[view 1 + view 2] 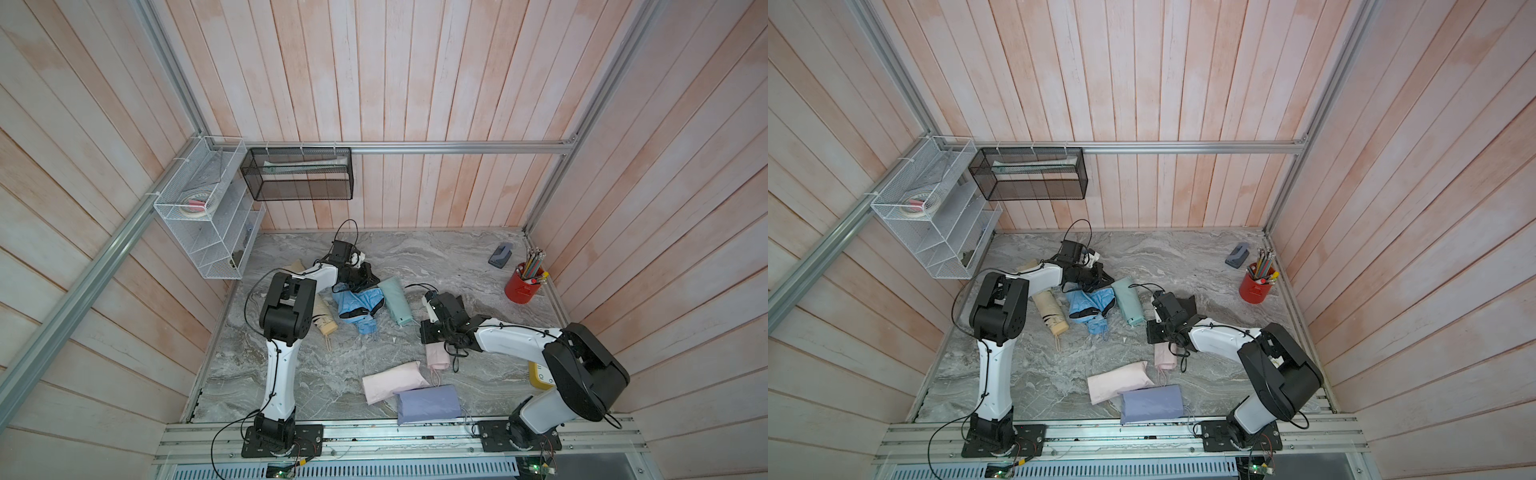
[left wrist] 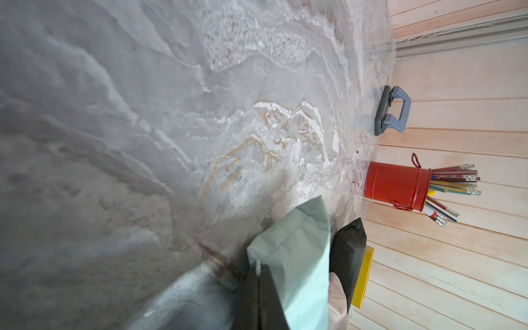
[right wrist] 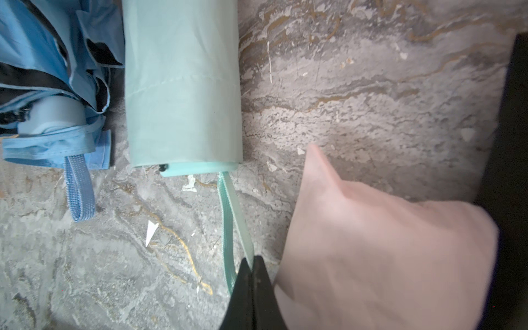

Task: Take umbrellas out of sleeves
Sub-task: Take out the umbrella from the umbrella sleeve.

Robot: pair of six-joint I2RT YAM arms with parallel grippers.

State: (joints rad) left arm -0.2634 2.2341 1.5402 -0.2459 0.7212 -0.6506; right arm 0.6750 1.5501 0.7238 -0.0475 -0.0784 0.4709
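Observation:
A mint umbrella lies mid-table inside its mint sleeve [image 1: 397, 301] [image 1: 1129, 301] [image 3: 183, 85], with its mint wrist cord [image 3: 228, 211] trailing out of the open end. My right gripper [image 3: 251, 261] [image 1: 417, 323] is shut on that cord. At the sleeve's far end [image 2: 291, 257] my left gripper [image 2: 259, 270] [image 1: 373, 279] is shut on the fabric. A loosened light blue umbrella [image 1: 357, 305] [image 3: 51, 85] lies beside it, and a beige umbrella [image 1: 322, 316] further left. A pink sleeve [image 3: 385, 243] lies against my right fingers.
Pink [image 1: 392, 384] and lavender [image 1: 428, 403] pouches lie near the front edge, another pink one [image 1: 436, 357] under my right arm. A red pencil cup [image 1: 524, 284], hole punch [image 1: 500, 253] and yellow object [image 1: 540, 376] stand at the right. Wire baskets [image 1: 208, 224] hang on the left wall.

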